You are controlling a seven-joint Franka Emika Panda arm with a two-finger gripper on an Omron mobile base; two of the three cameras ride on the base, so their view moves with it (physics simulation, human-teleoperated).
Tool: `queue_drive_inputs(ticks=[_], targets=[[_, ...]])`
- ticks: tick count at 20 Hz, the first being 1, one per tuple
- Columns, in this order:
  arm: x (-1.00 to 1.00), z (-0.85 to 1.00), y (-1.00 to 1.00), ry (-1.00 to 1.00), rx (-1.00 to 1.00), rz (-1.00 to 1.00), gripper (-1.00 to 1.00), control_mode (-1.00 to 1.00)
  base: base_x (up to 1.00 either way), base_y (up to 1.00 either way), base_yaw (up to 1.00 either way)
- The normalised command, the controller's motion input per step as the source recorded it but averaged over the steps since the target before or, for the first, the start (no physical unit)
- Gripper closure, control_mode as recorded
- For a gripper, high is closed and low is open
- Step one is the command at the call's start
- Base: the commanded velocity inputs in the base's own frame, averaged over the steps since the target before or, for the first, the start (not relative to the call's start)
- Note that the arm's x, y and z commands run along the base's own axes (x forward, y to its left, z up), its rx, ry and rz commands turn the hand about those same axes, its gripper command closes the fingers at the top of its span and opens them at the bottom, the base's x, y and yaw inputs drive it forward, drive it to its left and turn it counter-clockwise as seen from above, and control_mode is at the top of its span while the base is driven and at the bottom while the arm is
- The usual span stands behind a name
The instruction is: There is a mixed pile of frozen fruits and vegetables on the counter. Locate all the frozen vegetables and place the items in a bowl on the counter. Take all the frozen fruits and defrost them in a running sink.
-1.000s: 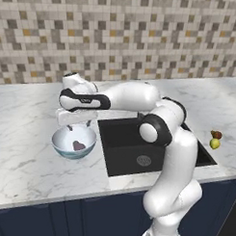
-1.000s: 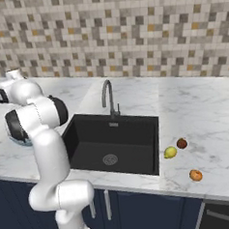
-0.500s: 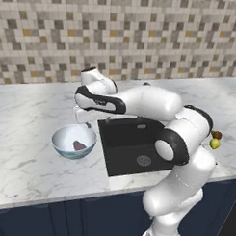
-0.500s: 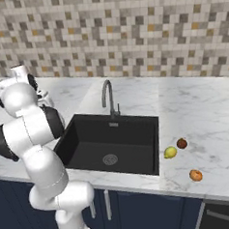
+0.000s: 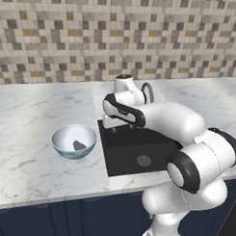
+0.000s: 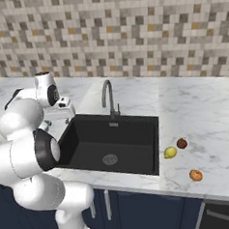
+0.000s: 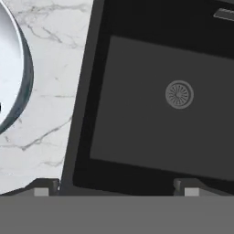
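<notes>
The pale blue-white bowl (image 5: pixel 74 141) stands on the white marble counter (image 5: pixel 27 155), left of the black sink (image 5: pixel 138 152). A dark purple-brown lump (image 5: pixel 79 145) lies inside it. My gripper (image 5: pixel 111 126) hangs open and empty over the sink's left edge, to the right of the bowl. In the hand view its fingertips (image 7: pixel 41 187) stand wide apart above the basin, with the round drain (image 7: pixel 179 94) ahead and the bowl's rim (image 7: pixel 23 68) at the left. Right of the sink lie a yellow-green ball (image 6: pixel 170 152), a dark reddish lump (image 6: pixel 182 143) and an orange piece (image 6: pixel 196 175).
A curved grey faucet (image 6: pixel 108 95) rises behind the sink (image 6: pixel 113 140), with no water visible. A tiled wall backs the counter. Dark navy cabinets (image 6: pixel 142 211) run below the front edge. My own arm arches over the sink's back half in the left base view.
The arm has swung right from above the bowl to the sink's left edge. The purple-brown lump stays in the bowl. The pieces right of the sink have not moved.
</notes>
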Motion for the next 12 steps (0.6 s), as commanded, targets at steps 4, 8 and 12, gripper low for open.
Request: queue_drive_inputs(ticks=[4, 8, 12], targets=[[-0.05, -0.16, -0.85, 0.0, -0.01, 0.01, -1.0, -1.0, 0.0, 0.0, 0.0], [0.0, -0.12, -0.93, 0.01, -0.02, -0.05, -1.0, -1.0, 0.0, 0.0, 0.0], [0.01, -0.13, -0.93, 0.06, -0.02, -0.06, -1.0, -1.0, 0.0, 0.0, 0.0]])
